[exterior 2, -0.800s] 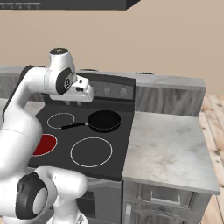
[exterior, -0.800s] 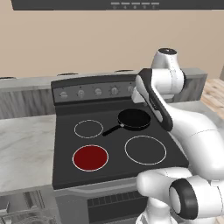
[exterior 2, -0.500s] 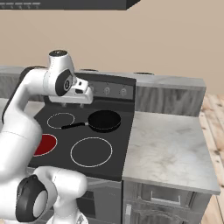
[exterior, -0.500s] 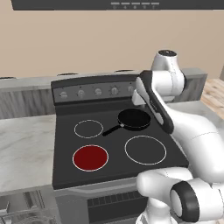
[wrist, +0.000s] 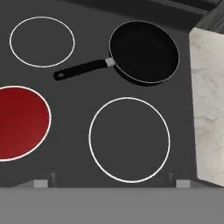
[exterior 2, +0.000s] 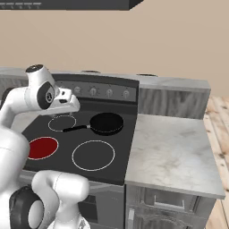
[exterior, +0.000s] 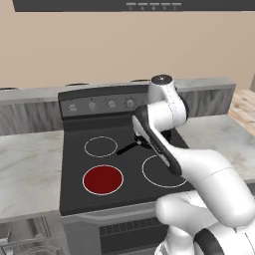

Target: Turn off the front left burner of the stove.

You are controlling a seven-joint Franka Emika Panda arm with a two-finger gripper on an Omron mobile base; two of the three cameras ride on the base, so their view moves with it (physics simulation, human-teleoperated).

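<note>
The black glass stove [exterior: 74, 164] has its front left burner [exterior: 102, 180] glowing red; the burner also shows in the right base view [exterior 2: 42, 148] and at the left edge of the hand view [wrist: 19, 122]. Small grey knobs [exterior: 92, 105] line the raised back panel [exterior 2: 109, 93]. My gripper [wrist: 111, 183] is open and holds nothing, its fingertips [wrist: 41, 183] set wide apart. It hangs above the cooktop and looks straight down, right of the red burner. My white hand [exterior 2: 66, 100] hovers over the front right part of the stove, in front of the panel.
A black frying pan [exterior 2: 106, 123] rests on the back right burner, its handle [wrist: 83, 69] pointing toward the back left ring [wrist: 42, 41]. The front right ring [wrist: 129, 139] is bare. Marble counters flank the stove on the right [exterior 2: 170, 152] and left [exterior: 27, 169].
The arm has swung left and lower over the stove, so it now covers the pan in the left base view. The hand sits further left, nearer the back left ring.
</note>
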